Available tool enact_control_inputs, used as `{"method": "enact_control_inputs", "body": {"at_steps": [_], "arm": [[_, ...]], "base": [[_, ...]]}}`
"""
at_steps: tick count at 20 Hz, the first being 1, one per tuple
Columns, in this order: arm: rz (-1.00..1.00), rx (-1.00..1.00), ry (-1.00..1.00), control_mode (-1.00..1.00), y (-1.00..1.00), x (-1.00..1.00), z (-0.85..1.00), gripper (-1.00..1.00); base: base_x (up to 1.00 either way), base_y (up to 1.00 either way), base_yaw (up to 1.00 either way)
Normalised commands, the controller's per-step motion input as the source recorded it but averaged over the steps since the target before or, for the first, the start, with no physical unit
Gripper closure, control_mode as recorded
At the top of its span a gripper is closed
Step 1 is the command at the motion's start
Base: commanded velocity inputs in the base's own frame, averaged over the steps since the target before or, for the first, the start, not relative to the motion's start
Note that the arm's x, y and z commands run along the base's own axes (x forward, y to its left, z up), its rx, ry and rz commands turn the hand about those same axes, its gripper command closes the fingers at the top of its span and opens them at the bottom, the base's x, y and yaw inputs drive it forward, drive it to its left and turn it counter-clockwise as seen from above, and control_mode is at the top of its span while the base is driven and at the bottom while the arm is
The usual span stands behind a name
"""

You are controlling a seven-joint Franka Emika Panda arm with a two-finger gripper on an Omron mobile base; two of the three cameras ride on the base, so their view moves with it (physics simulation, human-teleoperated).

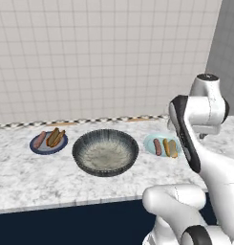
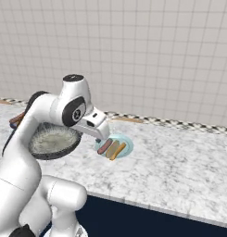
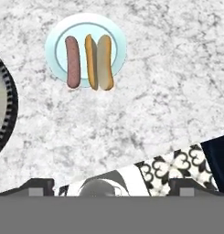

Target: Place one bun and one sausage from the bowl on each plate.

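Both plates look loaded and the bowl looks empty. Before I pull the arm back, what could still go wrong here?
1. The sausage and bun overhang the rim of the pale blue plate; a bump could roll them onto the counter.
2. The open gripper hangs above that plate, so a careless retreat might clip it.
3. The bowl sits close beside the plate, so a low swing may knock it.

The pale blue plate (image 1: 158, 141) is covered only at the edge by the arm in the left base view, the bowl (image 3: 4, 114) gets chopped off at the hand view's edge, and the navy plate (image 2: 16, 120) is mostly blocked.
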Motion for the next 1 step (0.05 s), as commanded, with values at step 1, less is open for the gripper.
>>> {"method": "enact_control_inputs", "body": {"at_steps": [1], "arm": [[0.11,0.0,0.0,-1.0,0.7,-0.49,0.22,-1.0]], "base": [[0.0,0.0,0.0]]}}
